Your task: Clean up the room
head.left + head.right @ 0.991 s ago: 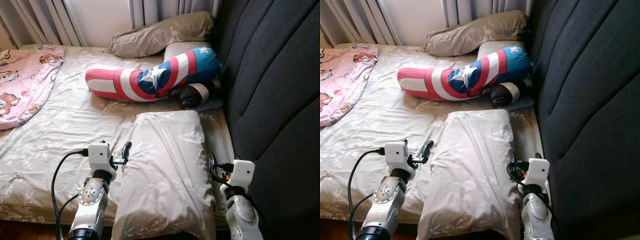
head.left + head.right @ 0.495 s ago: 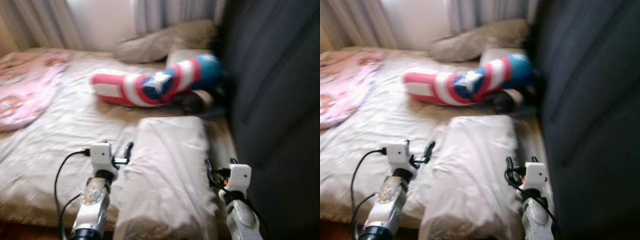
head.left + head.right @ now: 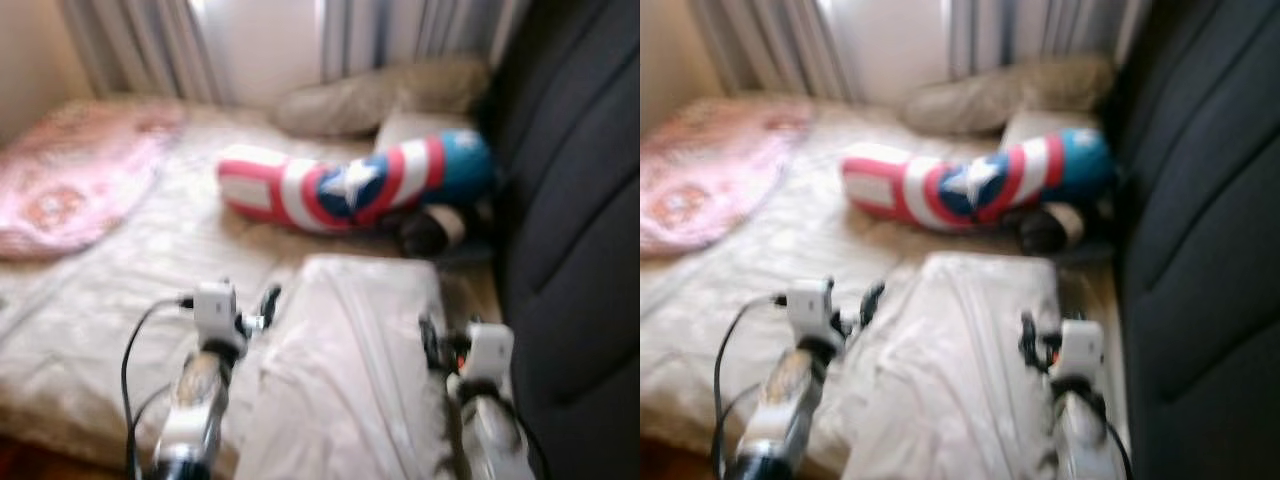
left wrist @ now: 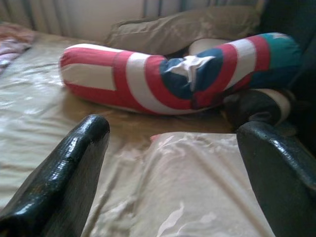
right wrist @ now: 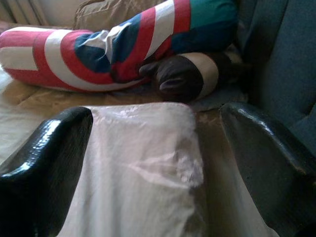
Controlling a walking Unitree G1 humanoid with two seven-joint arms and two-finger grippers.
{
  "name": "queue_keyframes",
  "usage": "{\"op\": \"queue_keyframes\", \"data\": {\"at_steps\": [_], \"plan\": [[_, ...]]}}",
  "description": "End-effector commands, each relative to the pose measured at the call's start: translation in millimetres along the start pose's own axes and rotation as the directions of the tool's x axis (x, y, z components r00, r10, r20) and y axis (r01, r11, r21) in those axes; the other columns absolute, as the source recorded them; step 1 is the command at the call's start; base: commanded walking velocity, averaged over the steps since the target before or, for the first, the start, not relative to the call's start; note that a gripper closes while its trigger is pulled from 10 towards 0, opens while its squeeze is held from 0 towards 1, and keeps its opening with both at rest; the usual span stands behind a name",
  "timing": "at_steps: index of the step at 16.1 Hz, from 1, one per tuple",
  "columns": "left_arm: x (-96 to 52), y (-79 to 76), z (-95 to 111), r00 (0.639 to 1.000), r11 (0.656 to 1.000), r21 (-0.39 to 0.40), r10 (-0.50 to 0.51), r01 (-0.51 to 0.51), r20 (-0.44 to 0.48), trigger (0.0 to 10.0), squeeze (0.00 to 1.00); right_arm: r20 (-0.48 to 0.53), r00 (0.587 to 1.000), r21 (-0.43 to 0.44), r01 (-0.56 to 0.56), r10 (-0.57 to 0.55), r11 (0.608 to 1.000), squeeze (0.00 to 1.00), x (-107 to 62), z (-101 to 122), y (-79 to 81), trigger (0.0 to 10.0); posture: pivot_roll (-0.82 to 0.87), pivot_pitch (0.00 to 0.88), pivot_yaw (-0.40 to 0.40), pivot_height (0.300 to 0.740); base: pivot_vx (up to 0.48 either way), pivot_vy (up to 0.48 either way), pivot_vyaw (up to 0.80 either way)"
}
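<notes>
Grey curtains (image 3: 400, 40) hang beside the dark padded headboard (image 3: 580, 230).

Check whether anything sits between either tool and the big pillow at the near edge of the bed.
Nothing visible does. The left tool and right tool are both open, flanking the pale pillow with nothing between their fingers. The striped star bolster lies farther back, beyond the pillow.
</notes>
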State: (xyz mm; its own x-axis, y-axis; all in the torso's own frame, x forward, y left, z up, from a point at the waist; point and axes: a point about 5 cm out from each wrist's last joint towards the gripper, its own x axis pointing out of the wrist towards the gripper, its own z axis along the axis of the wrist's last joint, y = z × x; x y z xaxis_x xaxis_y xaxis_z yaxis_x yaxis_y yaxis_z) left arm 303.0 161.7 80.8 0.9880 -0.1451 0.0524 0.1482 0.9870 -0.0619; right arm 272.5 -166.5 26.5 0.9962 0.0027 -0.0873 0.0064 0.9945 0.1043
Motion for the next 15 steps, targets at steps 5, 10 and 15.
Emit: {"op": "queue_keyframes", "data": {"at_steps": [5, 10, 15], "plan": [[-3.4, 4.2, -1.6, 1.0, 1.0, -0.009, -0.017, 0.017, -0.025, 10.0, 0.0, -0.027, 1.0, 0.027, 0.01, -0.009, 1.0, 0.0, -1.9, -5.1, 4.4, 10.0, -0.02, 0.026, -0.028, 0.74, 0.0, 0.0, -0.29], [-1.2, 4.9, 4.6, 1.0, 1.0, -0.001, -0.002, 0.002, 0.004, 10.0, 0.0, -0.009, 1.0, 0.017, 0.002, -0.002, 1.0, 0.0, -1.2, -2.1, 5.7, 10.0, -0.02, 0.035, -0.026, 0.74, 0.0, 0.0, 0.0], [-1.5, 2.4, 3.9, 1.0, 1.0, 0.004, 0.002, -0.002, 0.003, 10.0, 0.0, -0.016, 1.0, -0.005, -0.011, 0.011, 1.0, 0.0, -1.5, -2.3, 5.7, 10.0, -0.02, 0.044, -0.031, 0.74, 0.0, 0.0, 0.0]]}}
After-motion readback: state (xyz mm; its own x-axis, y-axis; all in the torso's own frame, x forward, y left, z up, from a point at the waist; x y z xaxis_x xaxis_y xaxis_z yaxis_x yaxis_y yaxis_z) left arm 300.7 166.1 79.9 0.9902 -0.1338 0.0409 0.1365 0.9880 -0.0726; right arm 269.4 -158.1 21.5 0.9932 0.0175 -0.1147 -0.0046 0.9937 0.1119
